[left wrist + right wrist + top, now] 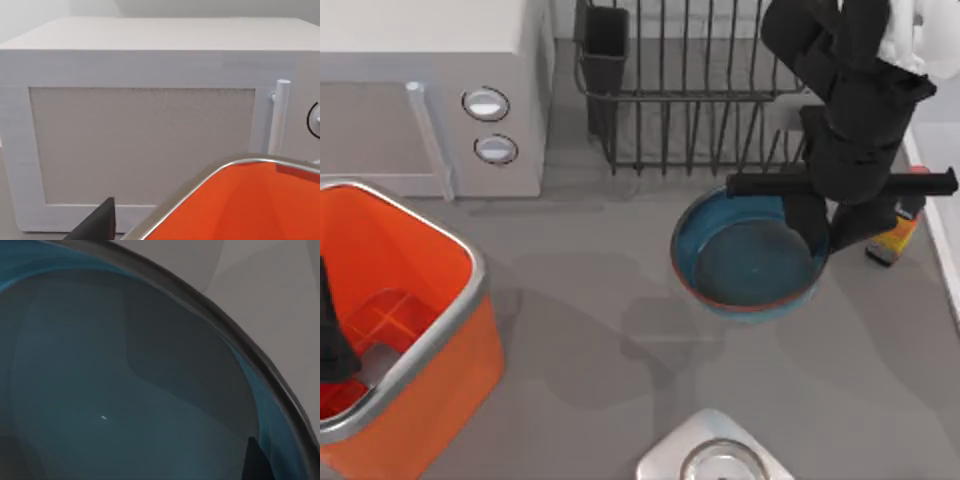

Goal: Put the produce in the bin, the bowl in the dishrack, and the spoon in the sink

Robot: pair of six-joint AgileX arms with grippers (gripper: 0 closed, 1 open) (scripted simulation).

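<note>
Right hand (pixel 817 238) at bowl (pixel 745 262) rim — grip seemingly closed.

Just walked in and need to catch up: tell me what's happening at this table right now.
The right gripper is down at the right rim of the blue bowl, which sits on the table just in front of the dishrack; whether it has a grip yet is unclear. Its wrist camera looks straight into the bowl. The left arm hangs over the orange bin at the table's left, in front of a white microwave. The bowl is not yet in the rack.
</note>
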